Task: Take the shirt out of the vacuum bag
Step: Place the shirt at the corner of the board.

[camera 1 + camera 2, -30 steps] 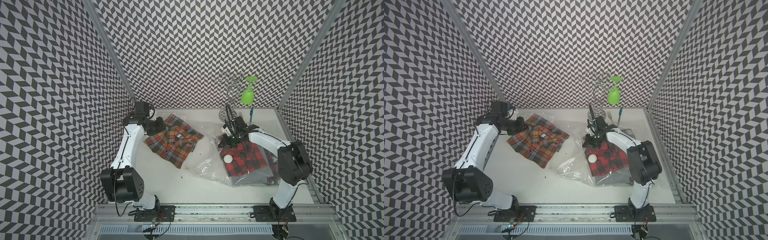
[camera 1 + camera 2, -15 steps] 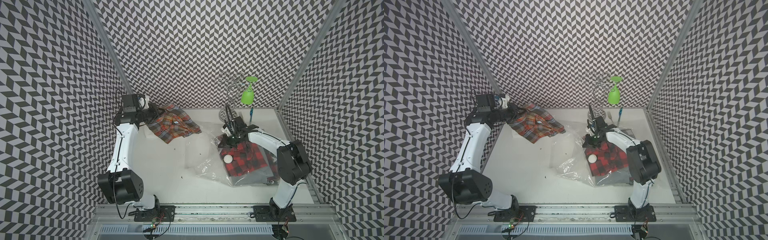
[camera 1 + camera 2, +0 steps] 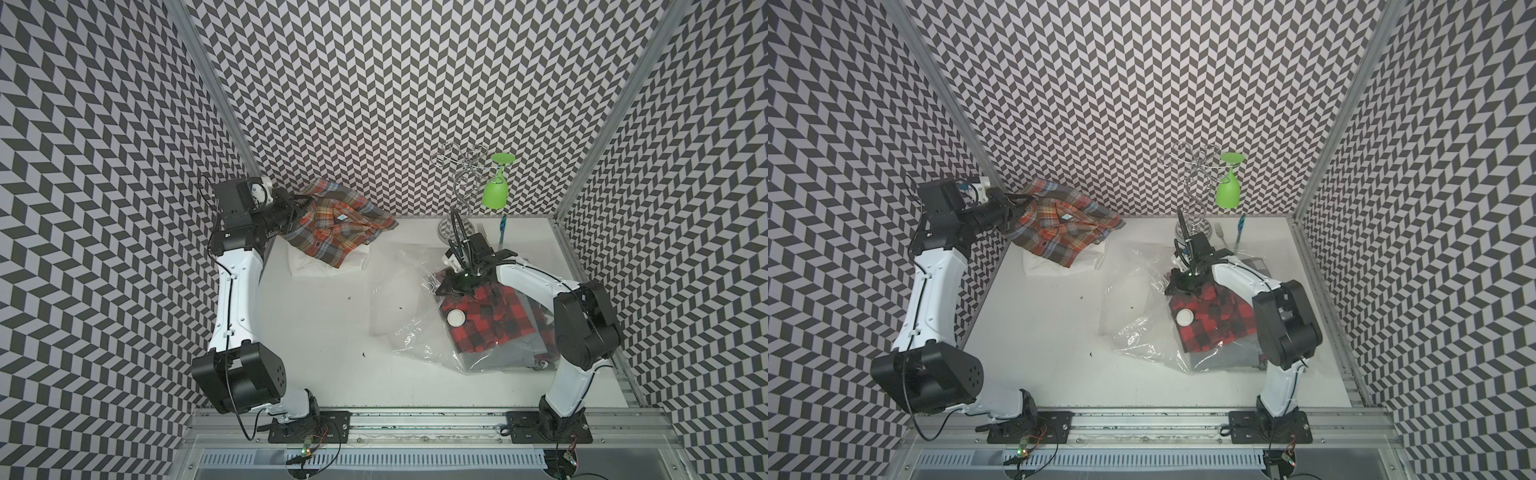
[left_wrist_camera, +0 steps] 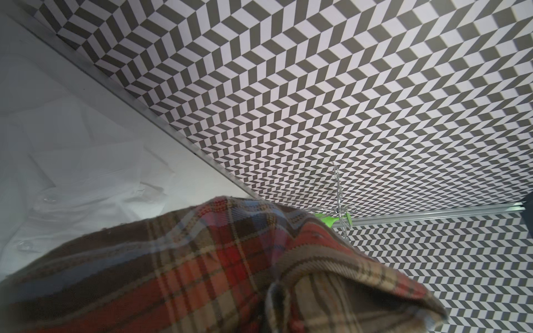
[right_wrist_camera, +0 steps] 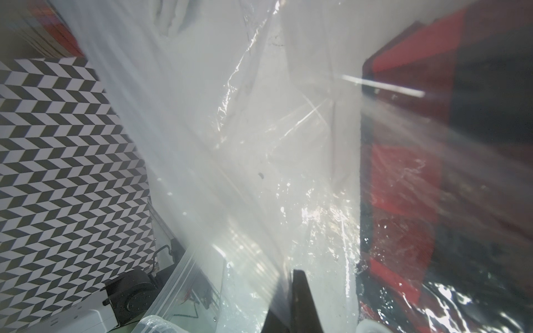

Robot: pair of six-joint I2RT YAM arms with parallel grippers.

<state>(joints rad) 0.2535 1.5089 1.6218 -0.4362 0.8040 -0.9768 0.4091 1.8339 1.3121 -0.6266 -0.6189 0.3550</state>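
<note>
Shirt [image 3: 332,224], orange plaid, hangs over the back left corner of the desk [image 3: 324,332], out of the vacuum bag [image 3: 399,299]. Left jaws are clenched on its cloth. Right jaws pinch the bag's edge, with a red checked shirt [image 3: 490,316] inside.

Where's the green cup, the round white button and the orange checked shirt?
Green cup [image 3: 495,196]: in a top view, on its bowl.
White button [image 3: 456,318]: in a top view, middle of the disc.
Orange shirt [image 3: 328,232]: in a top view, on its front, below the collar.
</note>
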